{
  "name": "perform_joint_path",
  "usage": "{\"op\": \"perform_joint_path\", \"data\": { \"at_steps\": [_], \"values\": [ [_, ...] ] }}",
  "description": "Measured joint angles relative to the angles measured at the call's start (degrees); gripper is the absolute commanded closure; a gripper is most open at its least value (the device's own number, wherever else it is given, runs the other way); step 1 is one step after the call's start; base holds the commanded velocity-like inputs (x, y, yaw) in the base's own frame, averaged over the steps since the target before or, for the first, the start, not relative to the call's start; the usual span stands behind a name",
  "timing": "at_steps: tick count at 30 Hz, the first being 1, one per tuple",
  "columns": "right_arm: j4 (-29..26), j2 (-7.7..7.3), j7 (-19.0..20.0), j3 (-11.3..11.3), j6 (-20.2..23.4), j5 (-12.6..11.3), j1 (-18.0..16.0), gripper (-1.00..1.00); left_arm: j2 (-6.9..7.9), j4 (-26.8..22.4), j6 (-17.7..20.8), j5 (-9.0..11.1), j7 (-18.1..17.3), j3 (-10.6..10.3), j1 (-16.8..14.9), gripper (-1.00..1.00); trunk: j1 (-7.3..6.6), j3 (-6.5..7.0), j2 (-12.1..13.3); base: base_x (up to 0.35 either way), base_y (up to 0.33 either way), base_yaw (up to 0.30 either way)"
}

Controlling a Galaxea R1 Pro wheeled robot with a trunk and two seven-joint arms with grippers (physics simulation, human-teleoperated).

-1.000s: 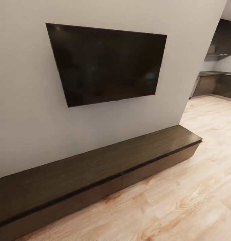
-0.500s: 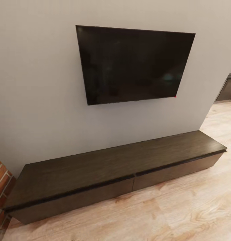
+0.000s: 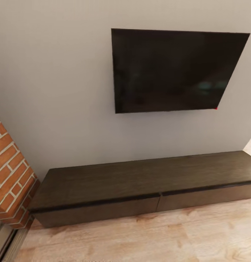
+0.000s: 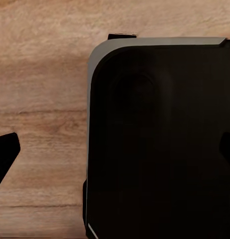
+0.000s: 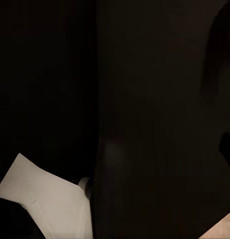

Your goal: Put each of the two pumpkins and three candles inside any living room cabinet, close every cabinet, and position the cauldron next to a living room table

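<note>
Against grey wall: long dark cabinet (image 3: 140, 189), both drawer fronts shut, contents hidden; hand states unreadable.

In front of me I see a plain pale grey wall (image 3: 60, 91) with a flat black rectangular television (image 3: 176, 71) mounted on it. At my left stands a red brick column (image 3: 11, 174), and light wood plank floor (image 3: 158, 238) runs below.

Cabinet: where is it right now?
Head view: the cabinet runs along the wall's foot under the TV, its left end beside the brick column. Both drawer fronts look closed.
</note>
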Motion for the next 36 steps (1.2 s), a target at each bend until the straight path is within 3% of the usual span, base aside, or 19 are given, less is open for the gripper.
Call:
{"op": "perform_joint_path", "data": {
  "at_steps": [9, 16, 18, 22, 27, 31, 33, 36],
  "values": [
    [0.0, -0.07, 0.02, 0.0, -0.05, 0.0, 0.0, -1.0, 0.0, 0.02, 0.0, 0.0, 0.0, -0.01, 0.0, -1.0, 0.0, 0.0, 0.0, -0.012, 0.0, 0.295],
    [0.0, -0.31, 0.0, -0.16, -0.21, -0.21, 0.0, -1.0, 0.0, -0.02, 0.04, 0.0, 0.0, 0.03, 0.0, -1.0, 0.0, 0.0, 0.0, -0.01, 0.0, 0.063],
    [0.0, -0.44, -0.04, -0.52, -1.97, -0.63, 0.0, -1.0, 0.0, -0.03, 0.2, 0.0, -0.03, 0.05, 0.0, -1.0, 0.0, 0.0, 0.0, -0.001, 0.0, 0.008],
    [0.79, -0.97, -0.06, -0.49, -13.51, -0.83, 0.0, -1.0, 0.02, -0.21, 0.81, -0.01, -0.01, 0.19, 0.0, -1.0, 0.0, 0.0, 0.0, 0.0, 0.0, 0.002],
    [3.65, -4.04, -0.09, -0.42, -17.93, -0.7, 0.08, -1.0, 0.08, -1.29, 1.61, 0.09, 0.34, 0.37, -0.07, -1.0, 0.0, 0.0, 0.0, 0.0, 0.0, 0.0],
    [4.25, -5.41, -0.09, -0.44, -18.4, -0.81, 0.09, -1.0, 0.09, -7.41, 9.69, 0.13, 3.22, 0.38, -0.09, -1.0, 0.0, 0.0, 0.0, 0.0, 0.0, 0.0],
    [4.28, -5.59, -0.07, -0.45, -18.51, -0.85, 0.09, -1.0, 0.11, -10.85, 14.53, 0.17, 4.37, 0.36, -0.09, -1.0, 0.0, 0.0, 0.0, 0.0, 0.0, 0.0],
    [4.27, -5.39, 0.06, -0.65, -18.6, -1.05, 0.09, -1.0, 0.21, -15.27, 18.21, 0.26, 5.03, 0.39, -0.1, -1.0, 0.0, 0.0, 0.0, 0.0, 0.0, 0.0]
  ]
}}
